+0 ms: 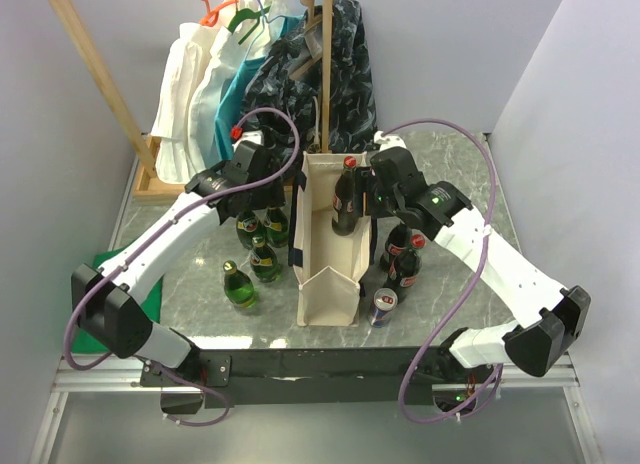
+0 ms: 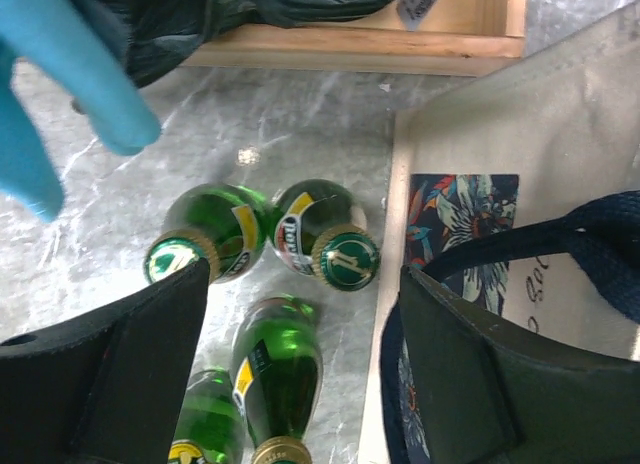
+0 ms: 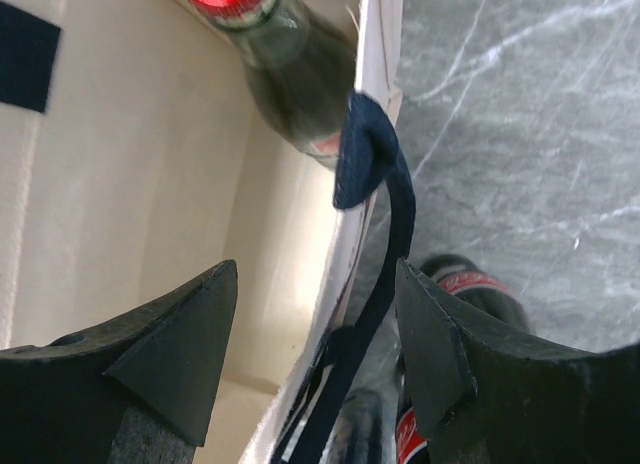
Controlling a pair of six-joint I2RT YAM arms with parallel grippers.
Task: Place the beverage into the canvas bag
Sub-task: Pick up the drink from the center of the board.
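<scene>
Right against canvas bag [image 1: 328,292] wall: bottle [image 1: 345,200]

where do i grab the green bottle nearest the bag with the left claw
Grip the neck just under the cap, coming down at a slant. The green bottle stands upright beside the bag, with a second bottle crowding its body, so only the narrow top is free. The left claw is open above it.

The bag [image 1: 325,284] is matt woven cloth, the bottles [image 2: 280,369] glossy green glass, the table [image 2: 290,114] smooth marbled stone, the rack [image 2: 400,44] wood.
</scene>
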